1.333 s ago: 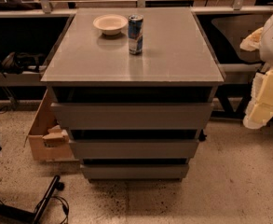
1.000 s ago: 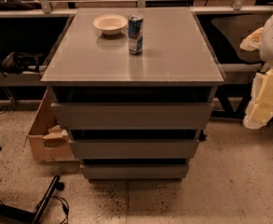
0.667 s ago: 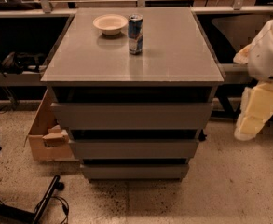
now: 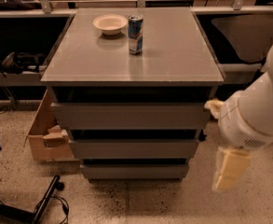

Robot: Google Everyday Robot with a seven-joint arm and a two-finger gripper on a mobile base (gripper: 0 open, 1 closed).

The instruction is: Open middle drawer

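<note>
gripper (image 4: 230,170) hangs pointing down, it's open; middle drawer (image 4: 133,149) looks shut, just to its left

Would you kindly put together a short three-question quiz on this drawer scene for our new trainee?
1. True or false: the middle drawer is shut.
2. What stands beside the bowl on the cabinet top: A) can, B) mug, C) bottle?
3. Where does the gripper hang?
Key: 1 true. 2 A. 3 To the right of the cabinet, low down, apart from the middle drawer.
</note>
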